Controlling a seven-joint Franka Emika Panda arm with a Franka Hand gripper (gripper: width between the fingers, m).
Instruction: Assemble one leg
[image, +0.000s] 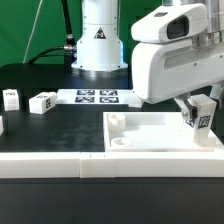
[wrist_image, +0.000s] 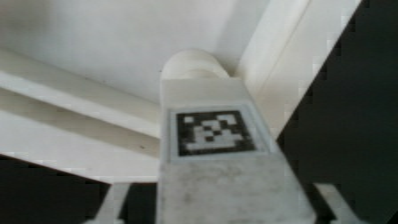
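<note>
My gripper (image: 200, 110) is shut on a leg (image: 201, 117), a small white post with a black-and-white tag. It holds it upright over the near right corner of the large white tray-like panel (image: 160, 132). In the wrist view the leg (wrist_image: 214, 140) fills the middle, tag facing the camera, its rounded tip close to the panel's raised rim (wrist_image: 285, 50). The fingers (wrist_image: 114, 200) flank the leg's base. Whether the tip touches the panel is hidden.
Two more white legs (image: 42, 101) (image: 10, 97) lie on the black table at the exterior view's left. The marker board (image: 97, 96) lies before the robot base (image: 100, 45). A white rail (image: 60, 166) runs across the table.
</note>
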